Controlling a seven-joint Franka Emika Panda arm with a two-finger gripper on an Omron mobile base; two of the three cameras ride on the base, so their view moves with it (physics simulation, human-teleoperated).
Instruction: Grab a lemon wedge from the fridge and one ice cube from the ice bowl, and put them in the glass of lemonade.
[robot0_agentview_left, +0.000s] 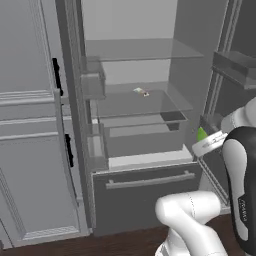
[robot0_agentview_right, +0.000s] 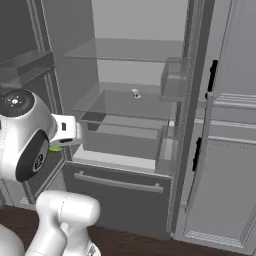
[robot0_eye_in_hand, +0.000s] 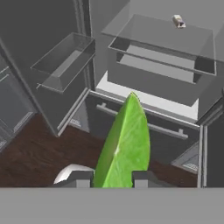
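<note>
Before the open fridge (robot0_agentview_left: 150, 190), tool (robot0_eye_in_hand: 113, 178) pinching lemon wedge (robot0_eye_in_hand: 124, 144) by its base; thin grip, liable to slip during swing.

The light is soft and even, like a cartoon, with no bright glare. The inside of the fridge (robot0_agentview_left: 150, 65) is pale and light, but its door sides look dark. Shadows are very faint. All 3 pictures look a bit fuzzy and grainy. The lemon wedge (robot0_eye_in_hand: 124, 144) is big, bright and smooth.

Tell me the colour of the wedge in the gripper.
Yellow-green wedge; clearest in the hand view.
</note>
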